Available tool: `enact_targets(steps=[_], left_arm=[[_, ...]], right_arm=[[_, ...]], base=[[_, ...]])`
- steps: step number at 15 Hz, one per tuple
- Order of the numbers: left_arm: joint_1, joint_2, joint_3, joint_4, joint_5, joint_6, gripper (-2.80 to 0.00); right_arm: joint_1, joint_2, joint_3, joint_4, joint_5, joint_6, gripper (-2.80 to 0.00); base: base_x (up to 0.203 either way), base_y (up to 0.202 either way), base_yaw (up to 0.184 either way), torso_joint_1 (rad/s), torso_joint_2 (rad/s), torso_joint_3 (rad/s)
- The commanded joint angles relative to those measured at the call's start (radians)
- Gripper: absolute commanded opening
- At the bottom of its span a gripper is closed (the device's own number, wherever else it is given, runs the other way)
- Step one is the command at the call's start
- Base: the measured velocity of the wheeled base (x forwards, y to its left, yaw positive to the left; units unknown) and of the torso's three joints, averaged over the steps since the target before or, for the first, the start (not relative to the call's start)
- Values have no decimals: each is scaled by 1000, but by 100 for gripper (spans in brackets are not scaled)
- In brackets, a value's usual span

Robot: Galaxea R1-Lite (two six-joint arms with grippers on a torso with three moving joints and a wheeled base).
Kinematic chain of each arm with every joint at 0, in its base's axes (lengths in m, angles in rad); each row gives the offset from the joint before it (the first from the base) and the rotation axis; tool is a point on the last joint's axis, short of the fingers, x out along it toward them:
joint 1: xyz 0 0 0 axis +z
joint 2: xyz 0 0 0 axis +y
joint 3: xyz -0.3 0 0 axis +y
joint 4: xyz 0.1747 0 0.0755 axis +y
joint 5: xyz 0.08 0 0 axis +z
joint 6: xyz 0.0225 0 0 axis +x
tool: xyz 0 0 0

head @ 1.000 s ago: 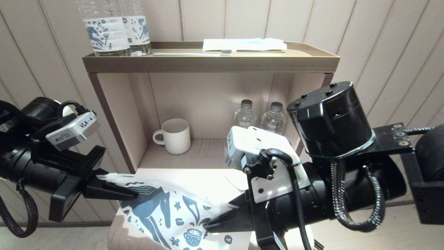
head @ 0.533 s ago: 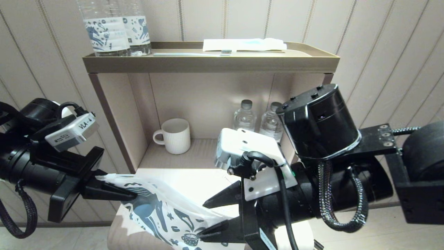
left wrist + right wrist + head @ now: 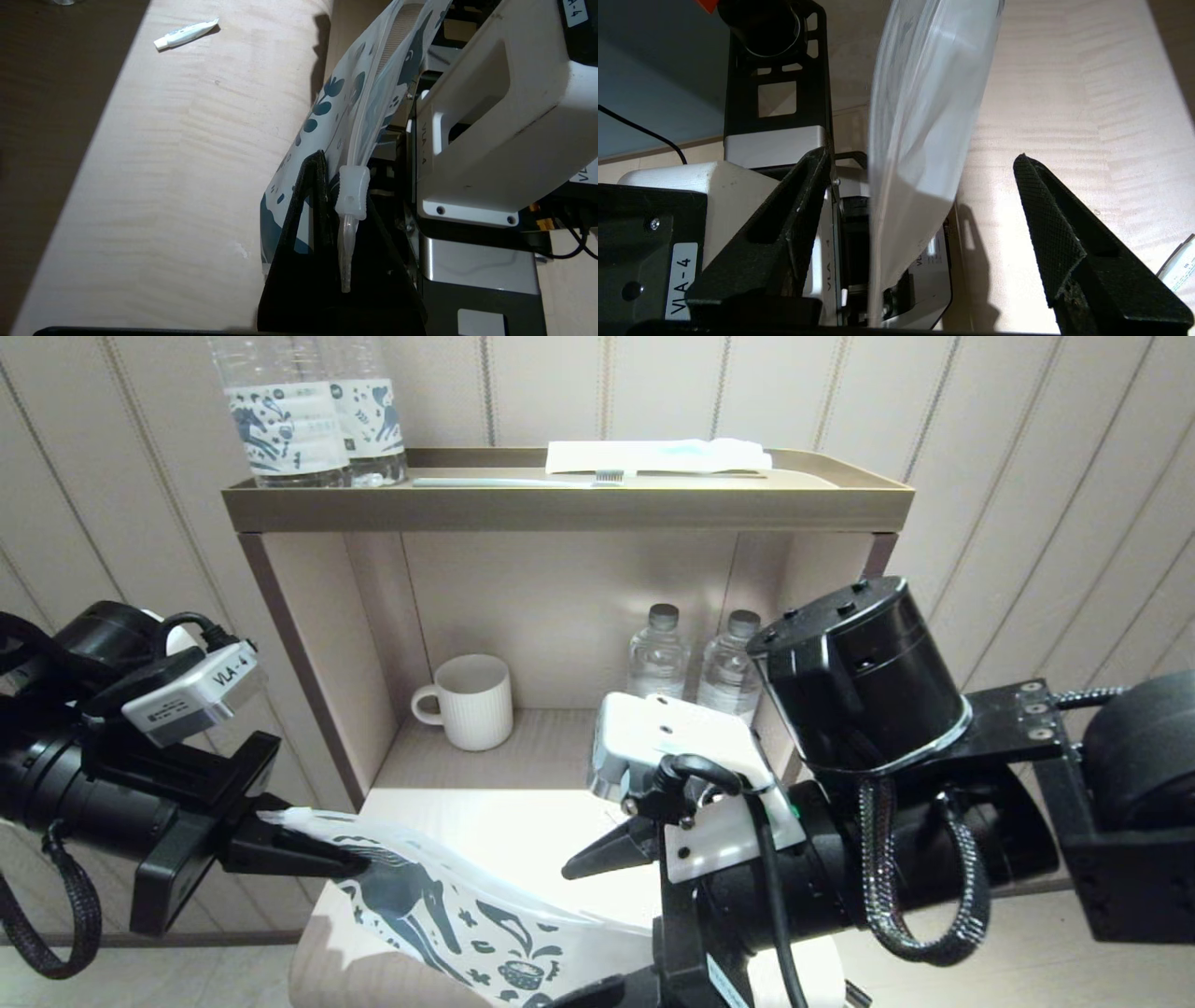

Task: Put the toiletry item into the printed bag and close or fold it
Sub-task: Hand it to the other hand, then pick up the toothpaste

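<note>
The printed bag [image 3: 439,915] is white with a dark blue horse and small blue motifs. The mug [image 3: 471,702] is ribbed white, the bench [image 3: 523,831] pale wood-grain.

Bright light from above is washing the pale worktop [image 3: 523,821] almost white in the head view. In the left wrist view, deep shadow is darkening the worktop's far edge. The printed bag [image 3: 920,140] is smearing into blur in the right wrist view.
</note>
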State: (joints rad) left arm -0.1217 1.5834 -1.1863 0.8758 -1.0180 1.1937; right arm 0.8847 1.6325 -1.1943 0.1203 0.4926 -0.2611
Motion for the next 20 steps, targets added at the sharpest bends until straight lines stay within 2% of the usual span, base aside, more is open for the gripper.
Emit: enact_targets(steps=[1, 3, 8, 11, 13, 16, 17, 20], left_arm=[[15, 26, -4, -16, -6, 0, -280], [54, 32, -5, -59, -10, -10, -280], [141, 32, 12, -185, -4, -25, -280], [168, 20, 68, -328, 39, -27, -280], [170, 5, 149, -503, 71, -37, -280], [171, -19, 143, -508, 88, -85, -280], [171, -37, 142, -508, 89, -131, -280], [169, -67, 134, -514, 88, -220, -280]], right_arm=[[0, -40, 42, 1, 4, 0, 0], [-8, -92, 110, -4, 3, 2, 0], [-145, -211, 269, -8, 8, 8, 0], [-173, -208, 283, -8, 6, 18, 0], [-176, -169, 272, -10, 3, 20, 0], [-188, -73, 240, -29, -19, 27, 0], [-188, -34, 226, -35, -42, 28, 0], [-193, 68, 171, -58, -111, 30, 0]], base=[[0, 0, 0, 0, 0, 0], [0, 0, 0, 0, 0, 0], [0, 0, 0, 0, 0, 0], [0, 0, 0, 0, 0, 0], [0, 0, 0, 0, 0, 0], [0, 0, 0, 0, 0, 0], [0, 0, 0, 0, 0, 0], [0, 0, 0, 0, 0, 0]])
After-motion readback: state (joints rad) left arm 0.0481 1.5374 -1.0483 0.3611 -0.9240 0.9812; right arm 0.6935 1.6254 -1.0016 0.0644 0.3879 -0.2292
